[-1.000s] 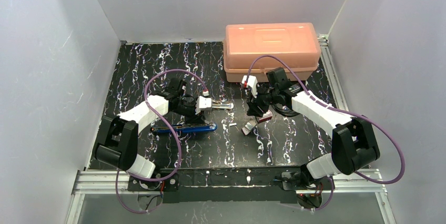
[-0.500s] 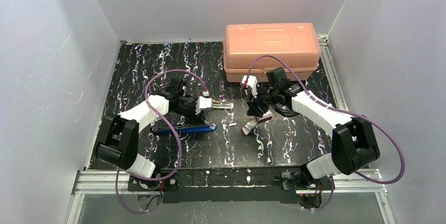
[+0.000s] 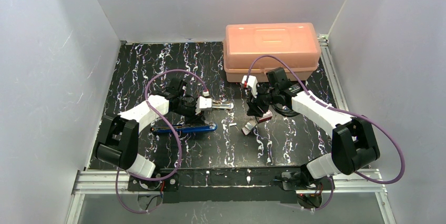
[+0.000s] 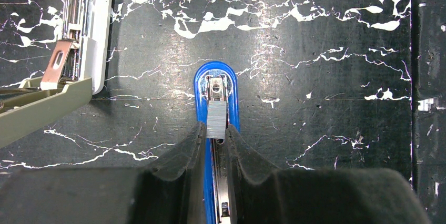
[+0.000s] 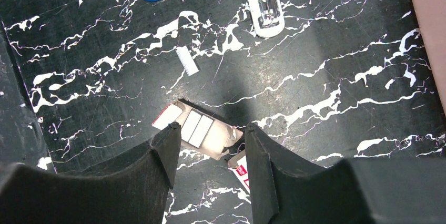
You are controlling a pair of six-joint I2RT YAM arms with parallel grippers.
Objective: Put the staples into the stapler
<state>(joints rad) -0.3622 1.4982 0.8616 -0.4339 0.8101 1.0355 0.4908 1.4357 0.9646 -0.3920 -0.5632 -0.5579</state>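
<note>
gap: stapler [image 3: 197, 128] to staple box [image 3: 250, 126], loose strip [image 3: 232, 124] there | block: orange bin [image 3: 272, 50] rear R

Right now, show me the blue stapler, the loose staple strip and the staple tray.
blue stapler [image 4: 215, 68]: left wrist view, rounded front end.
loose staple strip [image 5: 187, 60]: right wrist view, its middle.
staple tray [image 5: 218, 139]: right wrist view, bare floor beside the strips.

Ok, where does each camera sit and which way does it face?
Top external: above, behind the bases, looking down at the table; both arms show.
Left wrist: looks down on the blue stapler; left gripper pinching a staple strip.
Right wrist: looks down on the staple box; right gripper open.
Shared: both wrist views catch the white stapler.
</note>
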